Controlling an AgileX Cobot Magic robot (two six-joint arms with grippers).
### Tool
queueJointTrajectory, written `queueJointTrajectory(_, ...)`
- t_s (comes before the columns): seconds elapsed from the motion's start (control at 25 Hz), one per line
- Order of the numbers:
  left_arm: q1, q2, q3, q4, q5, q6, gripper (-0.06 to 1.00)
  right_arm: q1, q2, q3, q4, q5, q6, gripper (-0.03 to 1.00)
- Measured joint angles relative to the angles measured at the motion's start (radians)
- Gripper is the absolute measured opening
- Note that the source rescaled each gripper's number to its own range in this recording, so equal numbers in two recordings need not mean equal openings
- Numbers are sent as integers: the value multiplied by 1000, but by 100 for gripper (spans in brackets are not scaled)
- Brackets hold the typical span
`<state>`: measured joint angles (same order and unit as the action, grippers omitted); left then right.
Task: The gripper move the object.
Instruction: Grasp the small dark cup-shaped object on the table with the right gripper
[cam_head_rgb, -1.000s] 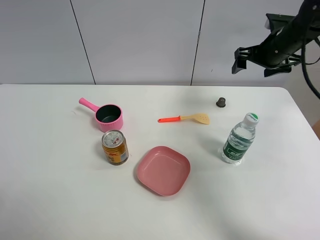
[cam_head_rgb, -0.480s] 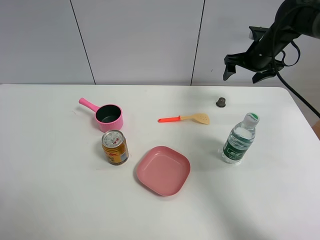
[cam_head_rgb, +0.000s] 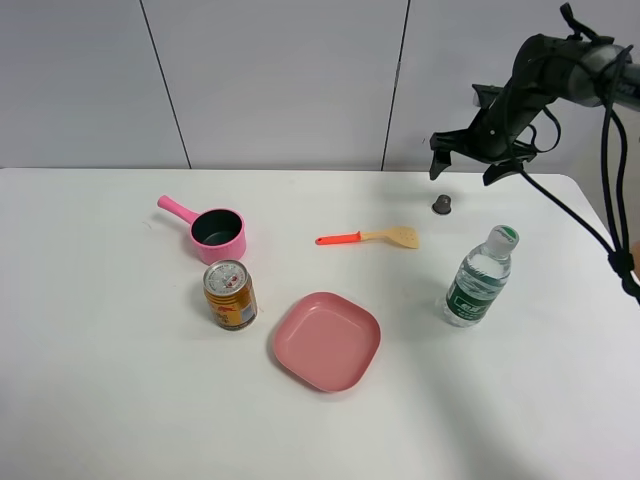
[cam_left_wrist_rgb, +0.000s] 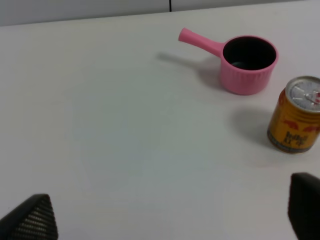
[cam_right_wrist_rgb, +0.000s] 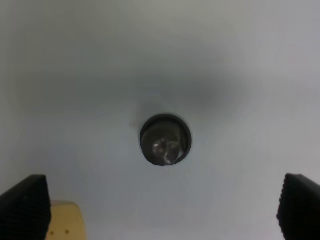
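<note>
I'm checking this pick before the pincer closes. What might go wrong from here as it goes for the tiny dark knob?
The small dark dome-shaped knob is tiny under the wide-open black right pincer; closing off-centre may flick it away. The yellow spatula head lies near one finger, so a descent may clip it. The clear plastic water bottle stands close; a low carry might topple it.

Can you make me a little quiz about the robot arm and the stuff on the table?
1. True or false: the right gripper is holding the small dark knob.
2. Which of these lies nearest the knob? A. pink pot B. spatula C. can
3. Fill in the colour: the plate is ____.

Key: 1. False: it hangs open above the knob, and the knob sits on the table. 2. B. 3. Pink.
</note>
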<state>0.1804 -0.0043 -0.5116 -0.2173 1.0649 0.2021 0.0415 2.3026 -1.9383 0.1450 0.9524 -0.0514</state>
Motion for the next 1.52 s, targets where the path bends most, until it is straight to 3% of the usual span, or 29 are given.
queueJointTrajectory(0.32,0,0,0,0,0,0,100,23,63,-24,-2,-5,-17,80)
queueJointTrajectory(0.96,0,0,0,0,0,0,100,23,134,-26,-8,-59,-33,80)
queueJointTrajectory(1.2,0,0,0,0,0,0,100,23,134,-26,-19,-98,-36,71)
queueJointTrajectory(1.52,0,0,0,0,0,0,100,23,144,-29,-27,-110,-37,69)
